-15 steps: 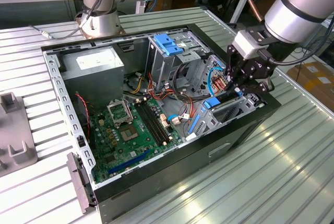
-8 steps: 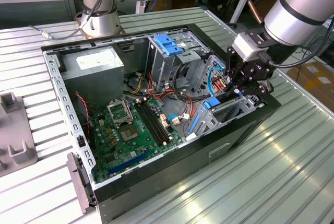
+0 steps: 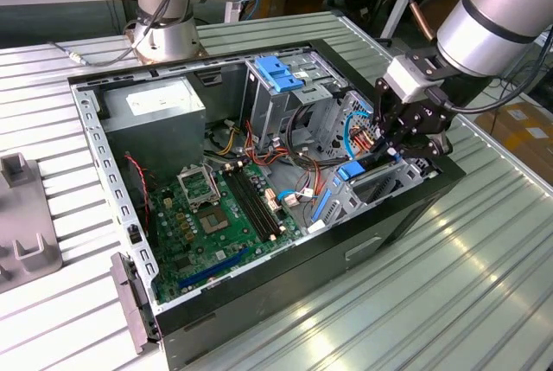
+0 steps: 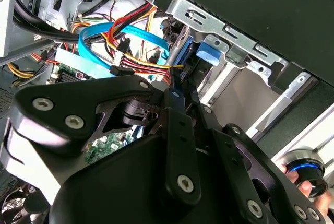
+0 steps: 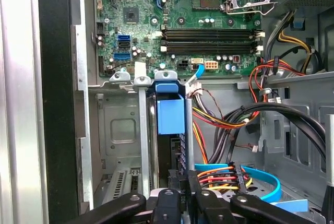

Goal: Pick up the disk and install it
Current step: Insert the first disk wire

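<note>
The disk (image 3: 351,171) stands on edge in the low drive cage (image 3: 380,188) at the case's corner on the exterior view's right. Its blue carrier rail (image 5: 170,110) shows between the cage's grey metal guides, with the grey body mostly sunk in the slot. My black gripper (image 3: 390,153) reaches down into the cage from above. The fingers (image 5: 180,182) lie close together on the disk's near edge. In the second wrist view the gripper (image 4: 175,75) pinches just behind the blue rail (image 4: 182,51).
The open computer case (image 3: 130,241) lies on a slatted metal table (image 3: 484,284). A green motherboard (image 3: 216,215), a power supply (image 3: 160,103) and a tall drive bay with a blue bracket (image 3: 278,73) fill it. Red, yellow and blue cables (image 5: 229,177) crowd beside the cage.
</note>
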`<state>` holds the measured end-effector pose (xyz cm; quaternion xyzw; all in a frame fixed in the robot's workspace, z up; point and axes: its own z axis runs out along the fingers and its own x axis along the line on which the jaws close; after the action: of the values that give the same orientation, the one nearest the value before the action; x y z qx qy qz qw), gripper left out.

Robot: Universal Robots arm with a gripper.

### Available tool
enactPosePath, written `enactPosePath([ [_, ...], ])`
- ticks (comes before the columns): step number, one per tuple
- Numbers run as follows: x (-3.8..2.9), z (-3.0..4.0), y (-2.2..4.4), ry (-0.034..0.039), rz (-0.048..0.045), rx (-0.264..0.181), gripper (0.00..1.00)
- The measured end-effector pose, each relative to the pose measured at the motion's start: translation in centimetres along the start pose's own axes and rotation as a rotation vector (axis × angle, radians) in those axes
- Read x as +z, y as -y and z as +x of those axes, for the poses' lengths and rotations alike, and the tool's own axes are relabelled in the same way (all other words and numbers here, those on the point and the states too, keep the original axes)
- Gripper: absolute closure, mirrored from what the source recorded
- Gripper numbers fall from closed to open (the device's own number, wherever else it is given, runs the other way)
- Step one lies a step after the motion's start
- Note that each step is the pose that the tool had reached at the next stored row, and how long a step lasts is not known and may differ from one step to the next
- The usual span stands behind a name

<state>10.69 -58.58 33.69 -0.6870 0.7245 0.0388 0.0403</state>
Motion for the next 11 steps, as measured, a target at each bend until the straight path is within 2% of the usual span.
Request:
enactPosePath([
  [1,0.05,0.0,0.0,0.0008,0.0001,0.0,0.82],
  [2,0.05,0.01,0.0,0.0007,0.0,0.0,0.76],
  [3,0.05,0.01,0.0,0.0008,0.0,0.0,0.76],
  [4,0.01,0.0,0.0,0.0,0.0,0.0,0.69],
  [8,-0.08,-0.01,0.0,-0.0002,0.0,0.0,0.69],
  [11,-0.63,-0.07,0.0,0.0024,-0.0001,0.0,0.69],
])
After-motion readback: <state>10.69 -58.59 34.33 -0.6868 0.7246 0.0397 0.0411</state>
